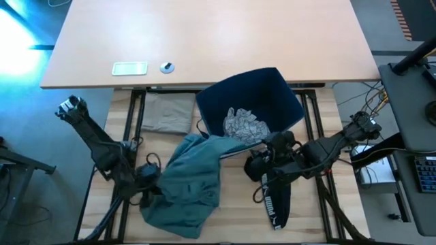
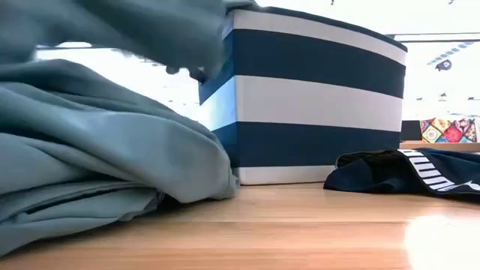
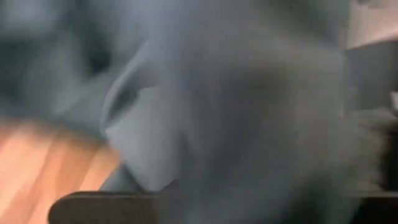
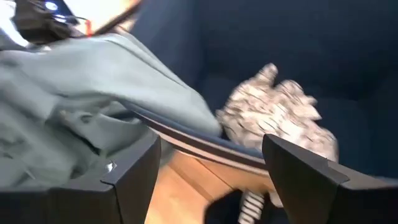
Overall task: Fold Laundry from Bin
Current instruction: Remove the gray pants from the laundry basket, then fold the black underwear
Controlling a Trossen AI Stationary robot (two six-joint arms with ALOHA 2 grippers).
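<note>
Laundry is lying spread over the wooden table (image 1: pixel 231 224) and in the bin (image 1: pixel 279 92), which is sitting near the table's far edge, tilted so that its opening shows from above. A grey patterned piece (image 1: pixel 244 124) is resting inside the bin, near its front rim. The teal-green garment (image 1: pixel 187 184) is sprawling in a loose heap on the table's left half, with one end draped up over the bin's front rim. A beige garment (image 1: pixel 167 112) is lying flat just left of the bin, apart from the teal heap. The navy garment with white lettering (image 1: pixel 276 201) is lying in a narrow strip on the table in front of the bin, to the right of the teal one. The left gripper (image 1: pixel 148 173) is moving fast above the table at the left edge of the teal-green garment; its wrist view is filled with teal cloth, and its fingers are closed, though whether cloth is pinched between them is not clear. The right gripper (image 1: pixel 262 158) is hovering just in front of the bin, above the far end of the navy garment, with its two dark fingers (image 4: pixel 134 180) standing wide apart and holding nothing, pointed toward the bin's rim and the grey piece beyond it.
</note>
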